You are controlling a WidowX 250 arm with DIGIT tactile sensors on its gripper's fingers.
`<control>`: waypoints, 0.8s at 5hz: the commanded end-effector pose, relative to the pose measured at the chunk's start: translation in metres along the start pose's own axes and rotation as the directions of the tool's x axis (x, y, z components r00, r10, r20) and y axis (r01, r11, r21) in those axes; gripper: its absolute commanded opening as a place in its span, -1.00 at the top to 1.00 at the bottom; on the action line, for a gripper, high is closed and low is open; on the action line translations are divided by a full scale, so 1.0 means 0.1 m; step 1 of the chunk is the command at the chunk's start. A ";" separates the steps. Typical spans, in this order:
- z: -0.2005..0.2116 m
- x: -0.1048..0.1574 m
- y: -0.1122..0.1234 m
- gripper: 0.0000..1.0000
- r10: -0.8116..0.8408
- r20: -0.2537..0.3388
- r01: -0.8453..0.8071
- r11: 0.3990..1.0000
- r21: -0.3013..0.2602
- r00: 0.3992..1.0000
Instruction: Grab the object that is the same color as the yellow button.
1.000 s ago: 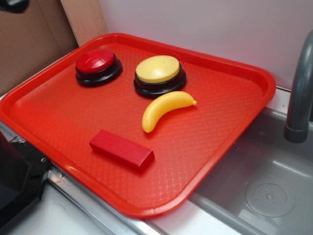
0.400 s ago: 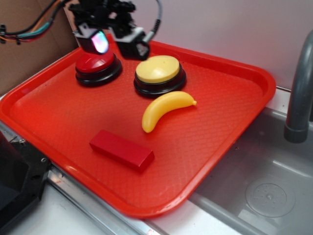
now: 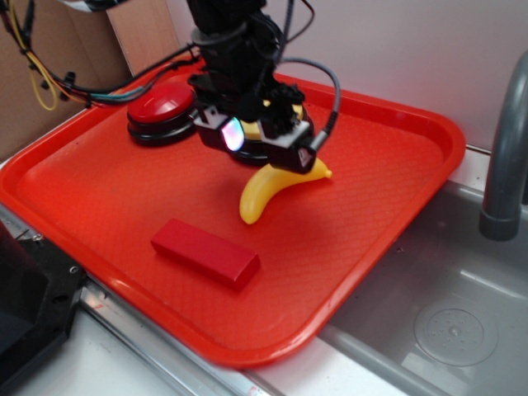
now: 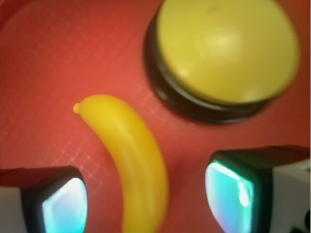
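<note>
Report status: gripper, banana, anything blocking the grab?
Gripper open, above the banana, fingers either side, no contact visible. Banana flat on the red tray, beside the yellow button. Nothing between the fingers but the banana.

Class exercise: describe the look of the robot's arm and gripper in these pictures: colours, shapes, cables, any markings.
The arm is black and blocky, with black cables looping off it and yellow and orange wires trailing at upper left. The gripper has two black-framed fingers with glossy pads glowing cyan, tinged pink. No readable markings.
</note>
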State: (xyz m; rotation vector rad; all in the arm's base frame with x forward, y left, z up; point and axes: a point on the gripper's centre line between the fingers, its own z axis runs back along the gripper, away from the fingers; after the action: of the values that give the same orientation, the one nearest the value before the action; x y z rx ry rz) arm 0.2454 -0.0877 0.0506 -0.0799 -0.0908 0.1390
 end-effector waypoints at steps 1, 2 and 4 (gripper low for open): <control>-0.14 0.10 -0.06 -1.00 -0.017 0.027 0.018 1.000 -0.015 0.999; -0.16 0.11 -0.05 1.00 0.001 0.027 -0.002 1.000 0.019 1.000; 0.03 0.16 -0.01 1.00 0.004 0.023 -0.005 0.999 0.046 1.000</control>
State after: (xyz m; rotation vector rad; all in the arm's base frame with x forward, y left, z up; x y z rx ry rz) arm 0.2460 -0.0821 0.0337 0.0016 -0.0224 0.1473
